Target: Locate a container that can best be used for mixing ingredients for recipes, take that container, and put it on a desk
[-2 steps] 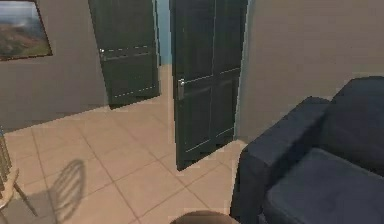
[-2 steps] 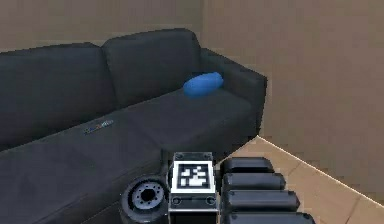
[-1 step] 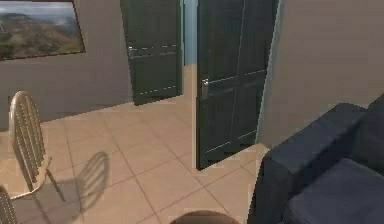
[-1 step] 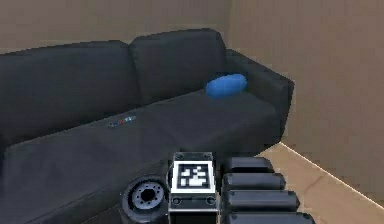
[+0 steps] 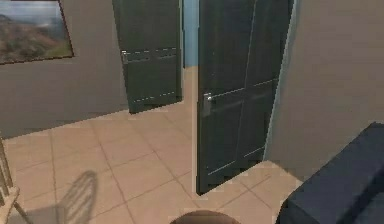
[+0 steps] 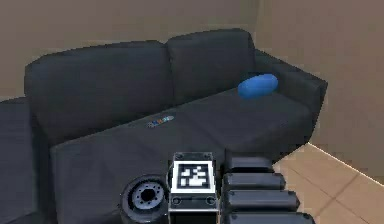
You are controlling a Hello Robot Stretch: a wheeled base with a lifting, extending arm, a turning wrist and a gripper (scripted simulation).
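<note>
Tan tile floor [image 5: 110,150] lies open left of the dark door [image 5: 235,90]; end effector [image 6: 145,198] near sofa [image 6: 150,90], grip and load unreadable.

Near dark door [image 5: 240,90] ajar, second door [image 5: 150,55] behind it. Landscape picture [image 5: 35,30] on wall. Dark sofa [image 6: 100,90], blue cushion [image 6: 258,86] on it.

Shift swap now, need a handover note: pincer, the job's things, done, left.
Pincer: low in the arm side view, before the sofa; its far end is unclear, so cannot tell whether it holds anything.
Around: blue cushion and a small flat thing on the sofa seat; ahead, a dark door stands open over tiled floor.
Done: nothing the pictures confirm.
Left: find a mixing bowl, take it, set it on a desk.
</note>
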